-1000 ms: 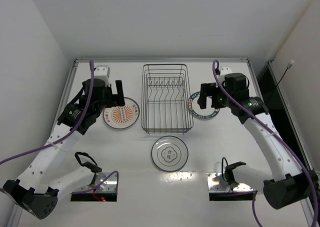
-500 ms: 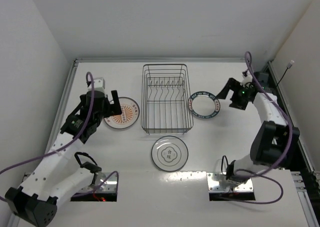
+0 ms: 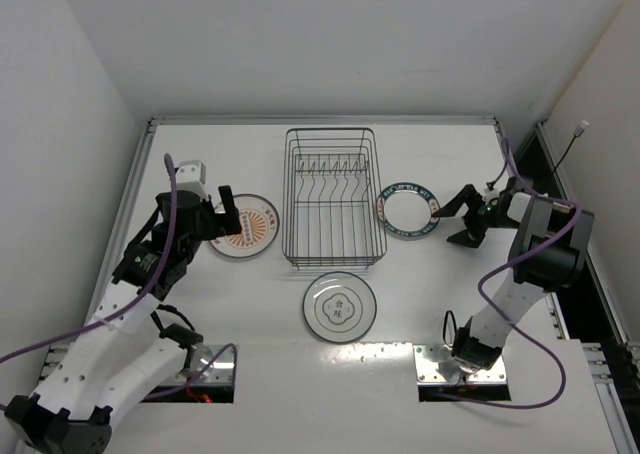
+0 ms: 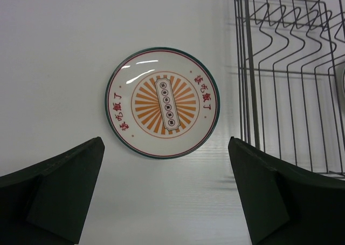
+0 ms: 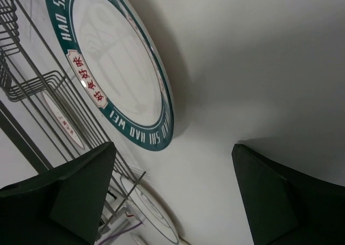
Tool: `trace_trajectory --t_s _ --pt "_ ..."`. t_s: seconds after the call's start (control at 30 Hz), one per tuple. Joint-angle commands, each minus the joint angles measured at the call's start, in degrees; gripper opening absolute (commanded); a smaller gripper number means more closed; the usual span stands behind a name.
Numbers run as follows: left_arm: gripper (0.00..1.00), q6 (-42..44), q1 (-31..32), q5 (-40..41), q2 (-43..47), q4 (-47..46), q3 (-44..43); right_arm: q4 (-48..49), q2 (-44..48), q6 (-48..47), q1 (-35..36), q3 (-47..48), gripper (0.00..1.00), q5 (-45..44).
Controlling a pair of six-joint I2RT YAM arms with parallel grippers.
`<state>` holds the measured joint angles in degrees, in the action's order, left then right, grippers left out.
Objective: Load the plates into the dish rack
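Observation:
The dish rack (image 3: 330, 196) stands at the table's middle and holds no plates. The orange sunburst plate (image 3: 243, 226) lies flat to its left; the blue-green rimmed plate (image 3: 408, 210) lies flat to its right; the thin-ringed plate (image 3: 340, 306) lies in front of it. My left gripper (image 3: 223, 218) is open and empty at the sunburst plate's left edge; the left wrist view shows that plate (image 4: 163, 102) ahead of the gripper (image 4: 164, 202). My right gripper (image 3: 456, 219) is open and empty, low, just right of the blue-green plate (image 5: 116, 67), its fingertips at the rim.
The rack's wires (image 4: 291, 77) run along the right of the left wrist view. The right wrist view shows rack wires (image 5: 32, 88) and the ringed plate (image 5: 151, 212) beyond. Two mounting plates (image 3: 190, 379) sit at the near edge. Walls enclose the table.
My right arm swung from above the blue-green plate out to the right and dropped low beside it. My left gripper drew back toward the left of the sunburst plate.

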<state>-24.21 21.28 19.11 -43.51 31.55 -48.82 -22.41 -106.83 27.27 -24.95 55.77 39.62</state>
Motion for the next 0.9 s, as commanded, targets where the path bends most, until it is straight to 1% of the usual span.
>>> trace_trajectory --t_s 0.0,0.17,0.2,0.27,0.3,0.33,0.37,0.4,0.47,0.5,0.53,0.7,0.8,0.87 --pt "1.0 2.2 -0.4 -2.9 -0.8 -1.5 -2.1 4.8 -1.5 2.3 2.6 2.1 0.85 -1.1" --pt "1.0 2.2 -0.4 -4.6 -4.8 0.4 -4.2 6.1 -4.1 5.1 4.7 3.1 0.71 -3.2" --pt "1.0 2.2 -0.4 -4.6 -5.4 0.4 -4.9 6.1 -5.6 5.9 5.6 4.0 0.65 -3.9" --pt "1.0 2.2 -0.4 -5.2 -6.2 0.9 -4.9 6.6 -6.6 6.7 6.4 5.2 0.55 -4.5" --pt "1.0 2.2 -0.4 -5.2 -6.9 0.9 -5.6 6.6 -7.2 7.3 7.2 5.2 0.43 -4.5" --pt "1.0 2.2 -0.4 -5.8 -6.9 0.9 -5.6 6.6 -7.7 7.3 7.2 5.8 0.37 -4.5" --pt "1.0 2.2 -0.4 -6.4 -7.6 0.9 -6.1 7.2 -8.5 7.9 7.7 5.8 0.32 -4.5" --pt "1.0 2.2 -1.0 -6.4 -8.3 1.4 -6.1 7.2 -8.5 8.4 7.7 6.4 0.24 -4.5" --pt "1.0 2.2 -1.0 -6.4 -8.9 2.0 -6.1 7.2 -9.0 8.4 8.3 6.9 0.12 -4.5" --pt "1.0 2.2 -1.0 -5.6 -8.9 2.0 -6.1 5.9 -9.0 7.9 8.3 6.9 0.02 -5.3" --pt "1.0 2.2 -1.0 -5.6 -8.9 2.5 -6.6 5.9 -9.0 7.9 8.3 6.9 0.0 -5.3" --pt "1.0 2.2 -1.0 -3.7 -8.9 4.7 -7.3 2.6 -5.0 4.7 8.3 6.9 0.0 -7.3" --pt "1.0 2.2 -1.0 -3.0 -8.9 5.3 -7.9 -2.3 -0.3 2.0 8.3 9.4 0.0 -8.7" --pt "1.0 2.2 -1.0 -2.5 -8.9 5.9 -7.9 -4.3 5.3 1.0 8.3 11.4 0.0 -11.8"
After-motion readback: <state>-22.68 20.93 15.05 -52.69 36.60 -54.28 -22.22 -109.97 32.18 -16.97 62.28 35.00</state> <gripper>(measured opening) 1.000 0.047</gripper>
